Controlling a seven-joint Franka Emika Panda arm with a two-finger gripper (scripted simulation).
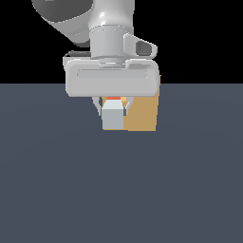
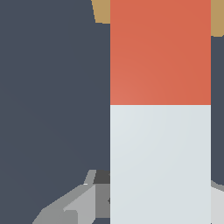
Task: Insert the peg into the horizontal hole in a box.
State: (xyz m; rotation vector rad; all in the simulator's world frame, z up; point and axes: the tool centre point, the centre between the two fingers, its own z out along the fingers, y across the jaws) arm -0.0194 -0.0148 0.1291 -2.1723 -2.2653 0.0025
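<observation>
The hole is hidden behind the peg point(image 1: 113, 118).

Glossy white robot arm with grey shading, a round wrist above a wide rounded hand block, and a tool point(image 1: 113, 107) with short grey fingers.

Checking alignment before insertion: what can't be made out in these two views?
- The square hole in the tan box: hidden in both views, behind the gripper and the red-orange and white-grey peg.
- Peg's red tip: cut off by the wrist picture's edge.
- Peg-to-box gap: cannot tell.
</observation>
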